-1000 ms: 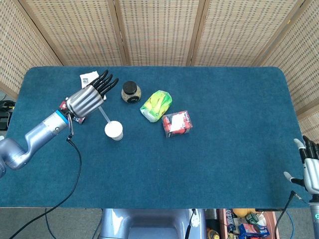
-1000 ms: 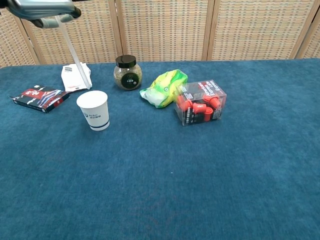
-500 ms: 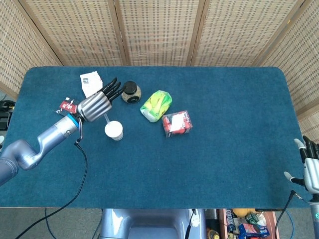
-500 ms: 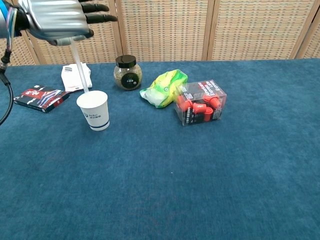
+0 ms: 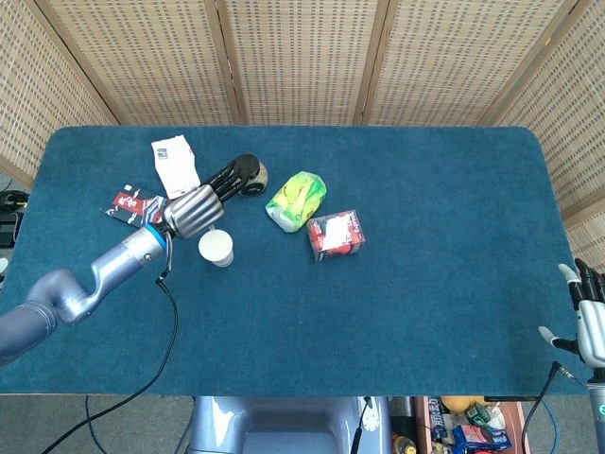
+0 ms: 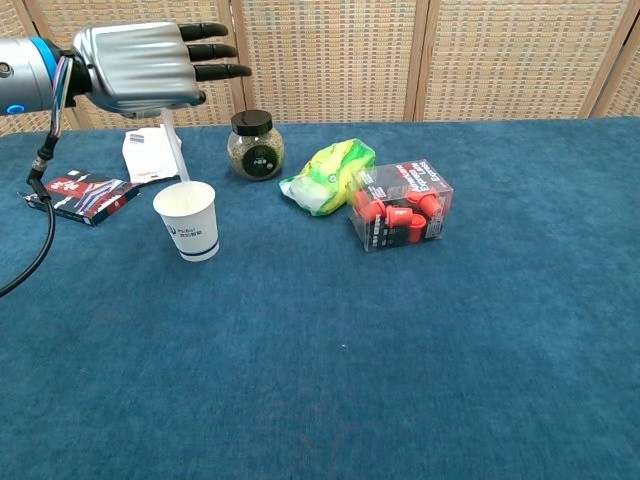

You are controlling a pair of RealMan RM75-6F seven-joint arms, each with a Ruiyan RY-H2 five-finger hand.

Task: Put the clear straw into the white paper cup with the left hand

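Left hand (image 6: 140, 68) has dropped lower over the cup (image 6: 187, 220), fingers extended and straw (image 6: 172, 145) pinched beneath, its lower end now at or just inside the rim, so release looks close.

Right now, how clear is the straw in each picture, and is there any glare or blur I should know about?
Chest view: sharp, evenly lit; the clear straw shows faintly between the left robot hand and the white paper cup, and the hand's metal back carries a soft sheen. Head view: the hand hides most of the straw; no glare or blur.
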